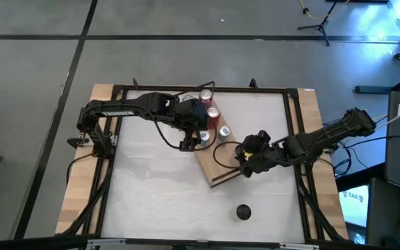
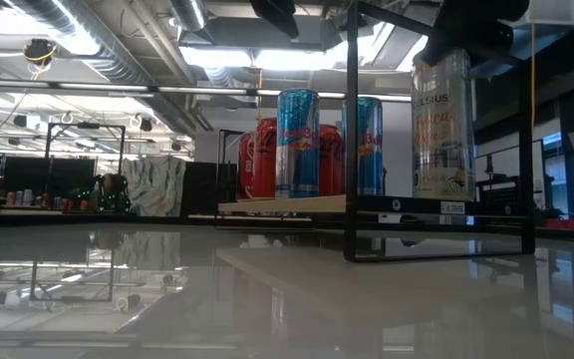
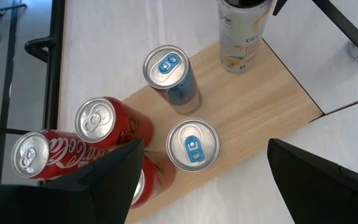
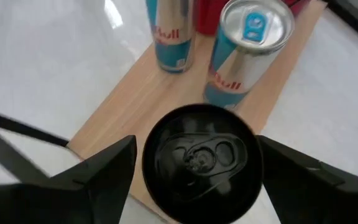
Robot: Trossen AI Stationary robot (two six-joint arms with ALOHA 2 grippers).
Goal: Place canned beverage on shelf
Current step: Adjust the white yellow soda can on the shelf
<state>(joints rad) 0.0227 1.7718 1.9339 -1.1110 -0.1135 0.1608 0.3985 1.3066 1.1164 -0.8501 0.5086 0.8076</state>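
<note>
The shelf (image 1: 217,169) is a long light-wood board raised on a black frame and skewed above the white table, near the middle of its far half. A tall pale can with a black lid (image 4: 199,155) stands upright on the shelf. Two blue-and-silver cans (image 3: 193,144) stand upright mid-board. Red cola cans (image 3: 101,121) stand at the end toward the table's far edge.

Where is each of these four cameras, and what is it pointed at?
High: overhead, looking down on the table, both arms and the shelf.
Low: at tabletop height, looking level at the cans on the shelf.
Left wrist: above the blue cans, own fingers showing.
Right wrist: over the black-topped can, between its fingers.
All share the shelf.
</note>
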